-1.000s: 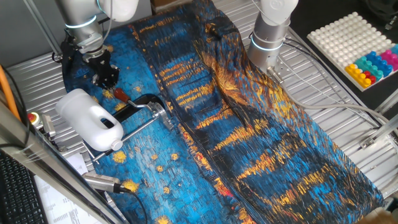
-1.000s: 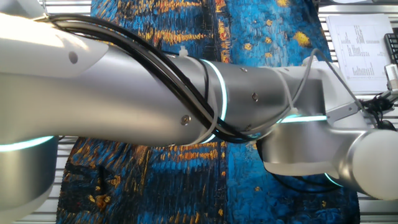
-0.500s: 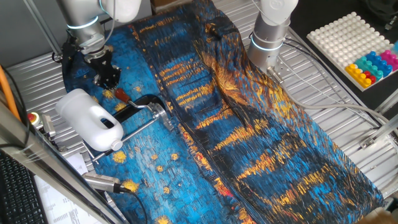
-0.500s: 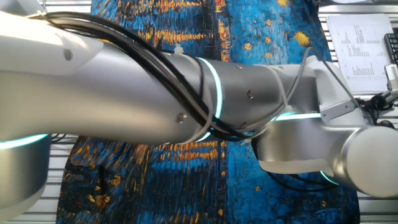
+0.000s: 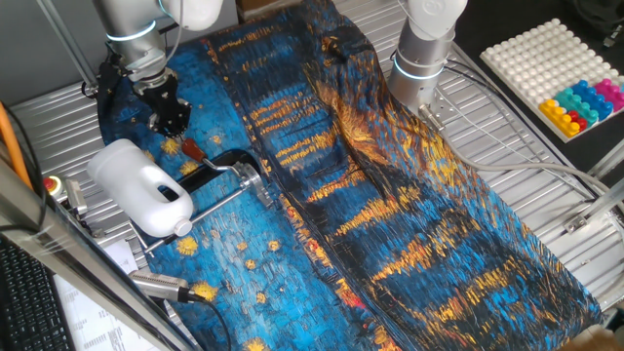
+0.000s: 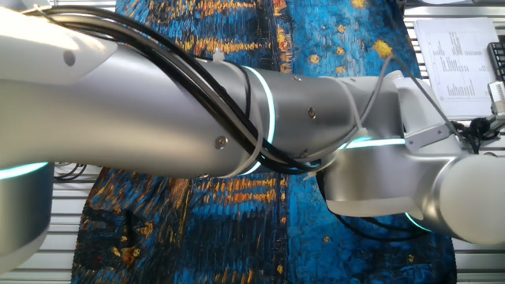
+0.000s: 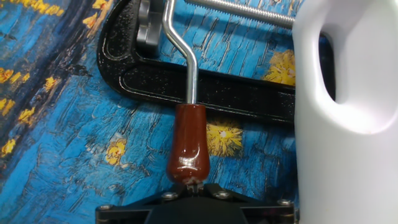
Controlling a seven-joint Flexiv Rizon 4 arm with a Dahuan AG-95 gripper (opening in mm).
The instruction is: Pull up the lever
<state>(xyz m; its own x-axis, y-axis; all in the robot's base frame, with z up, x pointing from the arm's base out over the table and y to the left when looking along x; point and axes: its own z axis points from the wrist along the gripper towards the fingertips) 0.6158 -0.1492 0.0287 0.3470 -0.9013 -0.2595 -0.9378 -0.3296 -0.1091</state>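
The lever point(image 7: 188, 146) is a thin bent silver bar with a dark red sleeve, part of the black-and-silver clamp point(image 7: 205, 87) lying on the blue painted cloth. In one fixed view the lever point(image 5: 192, 150) lies just right of the white jug point(image 5: 141, 185). My gripper point(image 5: 173, 125) hangs close above and behind the sleeve's end. In the hand view my gripper point(image 7: 194, 185) has its black fingers together at the bottom edge, with the sleeve's tip right at them. I cannot see it holding the sleeve. In the other fixed view the arm point(image 6: 237, 110) hides the clamp.
The white jug point(image 7: 345, 124) stands close beside the lever. A long silver threaded rod point(image 5: 210, 207) runs from the clamp along the jug. A second arm's base point(image 5: 421, 58) and a tray of coloured pieces point(image 5: 561, 73) are far right.
My gripper has barely moved. The clamp and jug have not moved.
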